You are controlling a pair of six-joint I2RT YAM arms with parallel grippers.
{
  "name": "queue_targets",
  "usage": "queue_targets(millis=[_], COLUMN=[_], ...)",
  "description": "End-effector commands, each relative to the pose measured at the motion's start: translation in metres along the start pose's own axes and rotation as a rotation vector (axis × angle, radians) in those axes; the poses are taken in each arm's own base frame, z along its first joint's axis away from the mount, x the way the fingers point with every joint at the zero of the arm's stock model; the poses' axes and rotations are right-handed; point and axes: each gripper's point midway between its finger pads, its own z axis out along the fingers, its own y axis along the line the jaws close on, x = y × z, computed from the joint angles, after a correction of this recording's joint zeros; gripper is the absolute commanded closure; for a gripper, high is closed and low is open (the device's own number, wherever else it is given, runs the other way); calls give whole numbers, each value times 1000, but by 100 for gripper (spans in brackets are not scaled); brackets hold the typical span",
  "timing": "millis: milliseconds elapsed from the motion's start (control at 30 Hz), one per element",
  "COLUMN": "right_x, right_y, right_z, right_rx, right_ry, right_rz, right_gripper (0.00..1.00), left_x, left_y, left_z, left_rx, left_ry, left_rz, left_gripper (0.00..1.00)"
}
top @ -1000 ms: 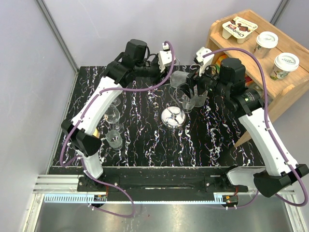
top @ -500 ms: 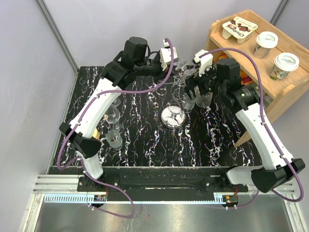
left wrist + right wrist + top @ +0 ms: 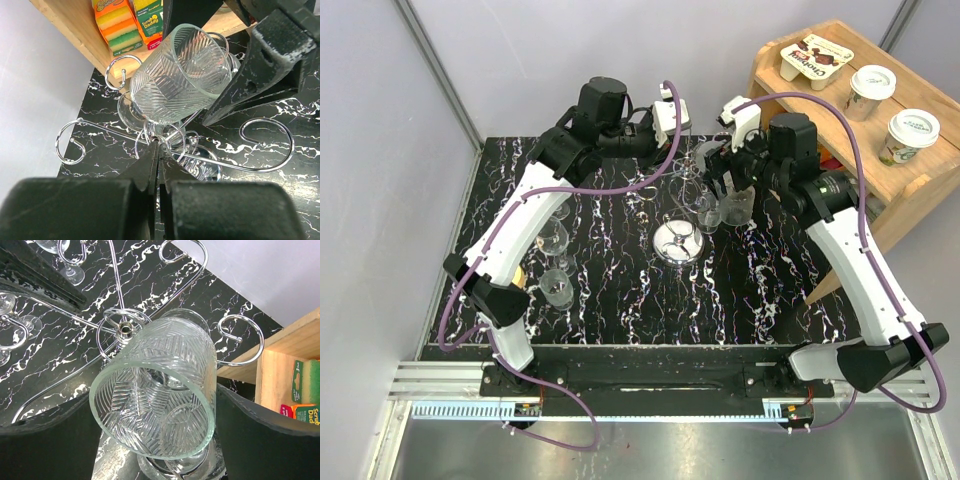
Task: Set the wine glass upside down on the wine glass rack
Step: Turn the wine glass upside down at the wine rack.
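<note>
1. The worktop [image 3: 620, 290] is a flat black slab veined with white like marble. It spreads out beneath both claws.
2. A pale wooden shelf [image 3: 920, 160] with rounded corners stands on the outer side of the right claw [image 3: 156, 402].
3. The rack [image 3: 677, 241] is shiny chrome wire with a round mirror-like disc base, a thin post and long arms that end in open curls. It stands between the two claws, with its top hub just ahead of the left claw [image 3: 158, 150].
4. The wine glass [image 3: 160, 390] is clear and thick-rimmed, and its wall is cut in a slanting herringbone pattern. It lies tilted in the right claw, above the rack's curled arms, with the narrow end toward the hub and the mouth facing the right wrist camera.
5. The right claw has broad, matte black fingers [image 3: 265, 432]. They are spread as wide as the glass bowl and press on it from either side, so this claw carries the glass.
6. The left claw's black fingers are closed to a thin slit, with the tips at the hub just under the glass's narrow end. I cannot tell whether they pinch anything there.
7. Two clear stemmed glasses [image 3: 556, 236] stand on the worktop, well off to the outer side of the left claw.
8. Layered sponges [image 3: 120, 25] in orange, yellow and green sit in the shelf beyond the left claw.
</note>
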Motion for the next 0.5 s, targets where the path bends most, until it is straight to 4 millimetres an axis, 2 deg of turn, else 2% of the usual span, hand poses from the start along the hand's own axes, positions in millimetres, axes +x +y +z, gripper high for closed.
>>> queue_targets(millis=[0,200,467], right_x=[-22,-24,-30], right_y=[-5,-7,-12], right_z=[-6,-7,-6], right_rx=[12,20,42], right_ry=[-59,-63,-72], right_rz=[-28,-34,-47], right_gripper=[14,11,27], left_x=[-32,-34,-34], left_y=[0,0,0], left_z=[-20,-21,-22], left_rx=[-27,-26,-28], left_ry=[-72,-78,-76], left_rz=[64,65,62], left_gripper=[100,100,100])
